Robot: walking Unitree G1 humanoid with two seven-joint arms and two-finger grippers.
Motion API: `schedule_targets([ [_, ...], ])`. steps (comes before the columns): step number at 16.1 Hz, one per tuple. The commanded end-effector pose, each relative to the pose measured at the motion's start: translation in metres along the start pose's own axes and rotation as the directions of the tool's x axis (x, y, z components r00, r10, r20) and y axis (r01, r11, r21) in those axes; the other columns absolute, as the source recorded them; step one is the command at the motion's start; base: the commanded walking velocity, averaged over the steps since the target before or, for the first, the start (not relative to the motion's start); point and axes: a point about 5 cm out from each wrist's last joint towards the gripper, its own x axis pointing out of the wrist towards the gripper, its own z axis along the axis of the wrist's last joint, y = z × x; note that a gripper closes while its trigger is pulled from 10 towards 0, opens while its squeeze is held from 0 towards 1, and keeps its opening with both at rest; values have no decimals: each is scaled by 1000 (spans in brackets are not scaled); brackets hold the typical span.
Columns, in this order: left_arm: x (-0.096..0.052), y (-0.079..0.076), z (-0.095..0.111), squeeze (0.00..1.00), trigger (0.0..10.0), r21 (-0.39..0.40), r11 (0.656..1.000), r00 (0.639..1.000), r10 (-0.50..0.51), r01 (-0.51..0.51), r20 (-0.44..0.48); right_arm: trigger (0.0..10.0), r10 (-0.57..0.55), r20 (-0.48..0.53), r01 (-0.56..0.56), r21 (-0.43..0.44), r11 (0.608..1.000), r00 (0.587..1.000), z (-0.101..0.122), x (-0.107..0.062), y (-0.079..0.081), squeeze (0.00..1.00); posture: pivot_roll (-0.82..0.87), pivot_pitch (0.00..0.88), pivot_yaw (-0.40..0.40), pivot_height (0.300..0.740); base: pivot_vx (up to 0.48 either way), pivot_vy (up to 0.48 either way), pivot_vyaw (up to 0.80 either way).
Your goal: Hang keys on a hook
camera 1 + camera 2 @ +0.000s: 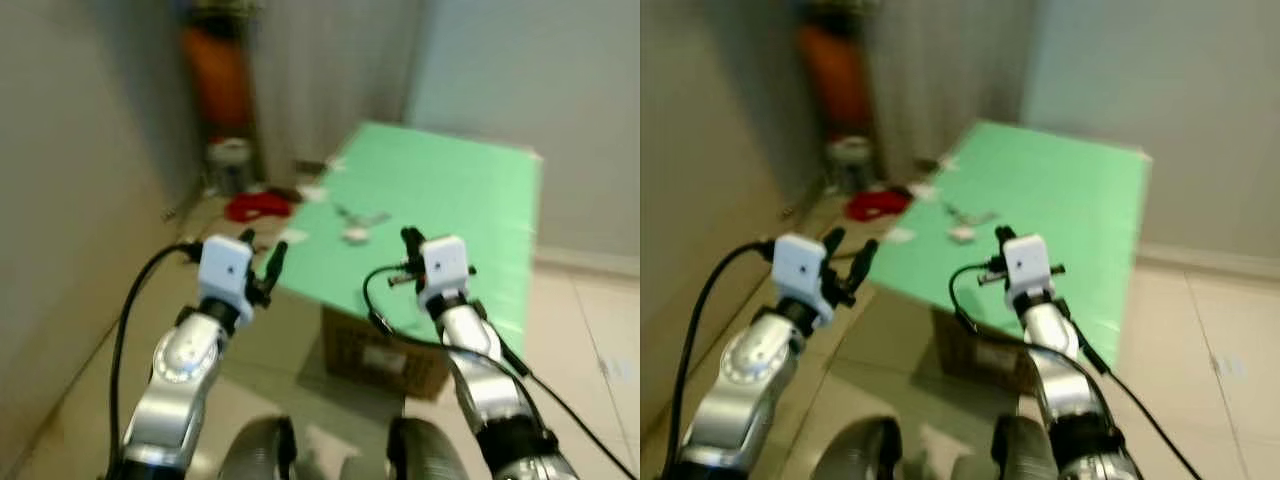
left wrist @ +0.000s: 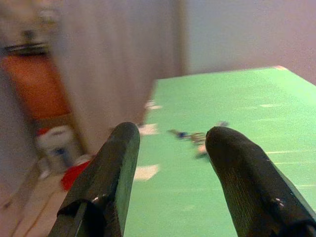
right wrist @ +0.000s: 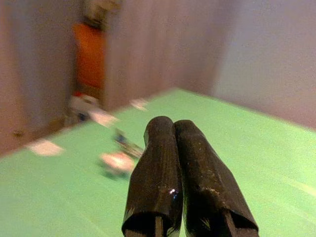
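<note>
Ahead of both grippers a green board (image 1: 450,210) lies flat on a cardboard box (image 1: 385,362), and the whole scene is soft with blur. The left gripper (image 1: 262,252) hangs in the air just off the board's near-left edge, its two black fingers (image 2: 118,163) spread wide with nothing between them. The right gripper (image 1: 410,238) hovers over the near part of the board, its fingers (image 3: 160,163) pressed together along their full length and holding nothing.

The keys (image 1: 358,216) lie on the board beyond both grippers, a little left of the right gripper's tips and to the right of the left gripper's line. They show as a small dark, thin cluster beside a pale tag or fob (image 3: 117,161); the blur makes it impossible to count them or make out a ring. A few small white scraps (image 2: 147,129) lie along the board's left edge, their nature unclear.

Past the left gripper, on the floor, sits a red object (image 1: 256,207) of uncertain shape, and behind it a pale round container (image 1: 230,160) and a tall orange shape (image 1: 215,80) against the wall, cut off at the top. Black cables (image 1: 135,300) run back along both silver arms, whose lower parts are cropped by the frame edge.
</note>
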Motion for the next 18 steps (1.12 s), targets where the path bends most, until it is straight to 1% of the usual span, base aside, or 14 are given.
schedule_targets([
  [1, 4, -6, 1, 0, 10000, 21, 999, 999, -48, 48, -6, 10000, -5, -12, 5, -4, 1000, 1000, 0, 2, 0, 0, -23, 0, 60, 641, 480, 0, -531],
  [2, 5, -6, 1, 0, 10000, 23, 998, 999, -51, 51, -5, 10000, -8, -17, 8, 0, 1000, 1000, -1, 2, 0, 0, -21, 0, 60, 641, 480, 0, 0],
  [3, 6, -8, 1, 0, 10000, 30, 997, 997, -76, 76, -9, 10000, 11, -26, -11, 1, 1000, 1000, -3, 2, 5, 0, -20, 6, 65, 641, 480, 0, 0],
  [4, 6, -9, 0, 0, 10000, 34, 996, 996, -86, 86, -13, 10000, 10, -30, -10, -8, 1000, 1000, -3, 2, 6, 0, -22, 9, 69, 641, 480, 0, 0],
  [6, 6, -9, -1, 0, 10000, 36, 994, 995, -98, 99, -21, 10000, -5, -42, 4, -15, 1000, 999, -4, 5, 5, 0, -23, 19, 76, 641, 480, 0, 0],
  [8, 5, -11, -2, 0, 10000, 47, 993, 993, -108, 110, -37, 10000, -34, -51, 34, -11, 999, 998, -3, 11, 0, 0, -15, 33, 81, 641, 424, 0, 0],
  [9, 2, -11, -2, 0, 10000, 49, 993, 993, -104, 107, -50, 10000, -68, -65, 69, 2, 998, 996, -2, 17, -5, 0, -6, 52, 88, 641, 0, 0, 0],
  [11, -4, -8, -3, 0, 10000, 56, 994, 993, -96, 99, -62, 10000, -91, -79, 93, 20, 995, 993, -2, 23, -8, 0, 25, 84, 105, 641, 0, 0, 0],
  [12, -7, -7, -4, 0, 10000, 59, 993, 993, -95, 99, -71, 10000, -95, -85, 99, 40, 994, 992, -2, 26, -8, 1000, 34, 92, 112, 641, 0, 0, 0],
  [13, -18, -3, -7, 0, 10000, 68, 993, 991, -92, 99, -101, 10000, -85, -119, 95, 83, 992, 989, -5, 33, -3, 1000, 69, 106, 120, 641, 0, 0, 0],
  [15, -23, -2, -7, 0, 10000, 71, 993, 990, -88, 96, -111, 10000, -64, -126, 77, 104, 992, 990, -5, 36, 3, 1000, 85, 100, 122, 641, 0, 0, 0],
  [18, -27, -2, -6, 0, 10000, 73, 993, 989, -83, 92, -120, 10000, -11, -131, 27, 123, 992, 991, -6, 37, 18, 1000, 101, 95, 113, 641, 0, 0, 0],
])
